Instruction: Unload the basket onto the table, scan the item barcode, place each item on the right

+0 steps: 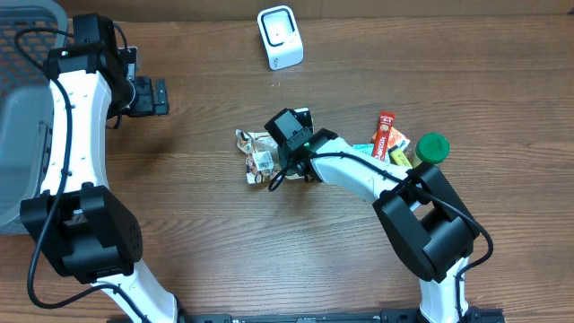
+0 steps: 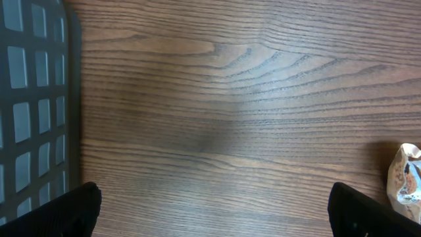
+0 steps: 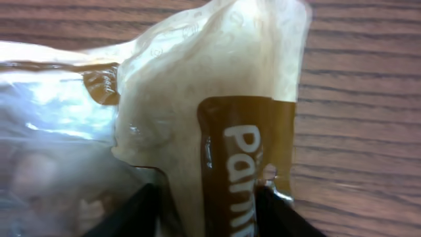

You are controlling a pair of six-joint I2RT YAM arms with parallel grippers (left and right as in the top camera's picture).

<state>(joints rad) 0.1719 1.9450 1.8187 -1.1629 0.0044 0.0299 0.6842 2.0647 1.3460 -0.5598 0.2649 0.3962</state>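
Note:
A crinkled clear and brown snack packet (image 1: 255, 154) lies on the wooden table near the middle. My right gripper (image 1: 275, 160) reaches onto its right end. In the right wrist view the packet (image 3: 217, 92) fills the frame, and my right gripper (image 3: 207, 214) has its two dark fingers pressed against either side of the packet's brown-striped end. A white barcode scanner (image 1: 280, 37) stands at the back of the table. My left gripper (image 1: 160, 96) hovers at the far left, wide open (image 2: 214, 210) over bare wood, with the packet's edge (image 2: 404, 181) just showing at the right.
A grey slatted basket (image 1: 22, 108) takes up the left edge, close beside the left arm (image 2: 33, 99). To the right of the packet lie a red sachet (image 1: 386, 135), a yellow pack (image 1: 400, 155) and a green-capped bottle (image 1: 432, 148).

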